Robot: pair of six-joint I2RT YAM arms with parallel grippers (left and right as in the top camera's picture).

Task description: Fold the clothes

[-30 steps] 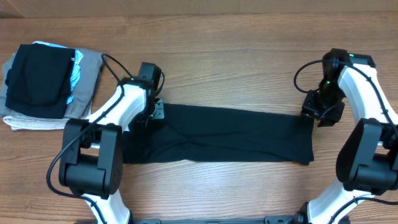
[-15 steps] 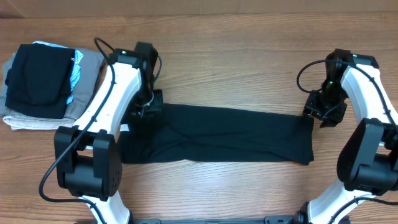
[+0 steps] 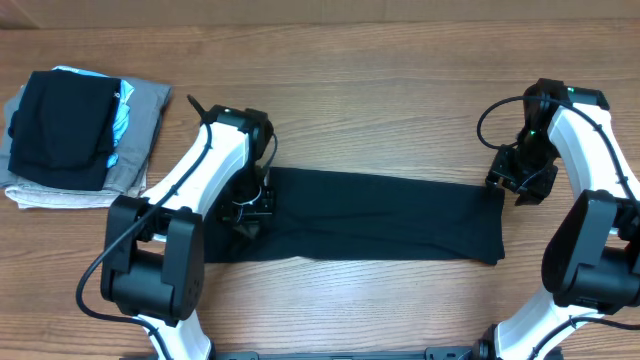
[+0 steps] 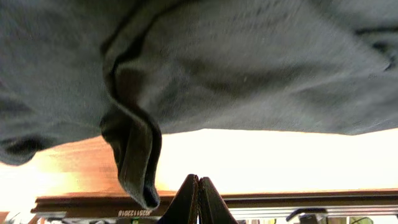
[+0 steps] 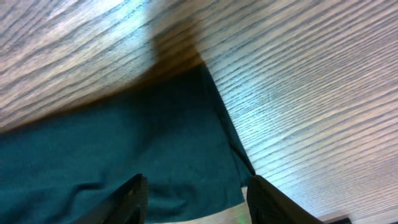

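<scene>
Black T-shirt (image 3: 380,215) stretched as one long band across the middle of the wooden table (image 3: 400,60), running left to right. Left end under the left pincer (image 3: 250,208), which is held above the cloth just inside that end. Far right end, upper corner, just beside the right pincer (image 3: 518,182).

From the left wrist: left pincer (image 4: 198,183) with fingers pressed together, no cloth visibly caught between the tips. Shirt (image 4: 249,62) filling the upper part of that view, with one rolled fold drooping down to the left of the fingers.

From the right wrist: right pincer (image 5: 196,186) with fingers standing apart, clamped on nothing. Shirt (image 5: 124,137) below and between them, its corner edge running along the bare wood.

One shirt laid out, two arms, two pincers. At the far left corner, well apart from the shirt, one stack of three folded pieces: grey-beige garment (image 3: 145,130) lowest, light blue garment (image 3: 122,120) peeking out, dark folded piece (image 3: 60,130) on top.

Shirt plain, matte, soft, a few shallow creases near the left end, long edges fairly straight.
</scene>
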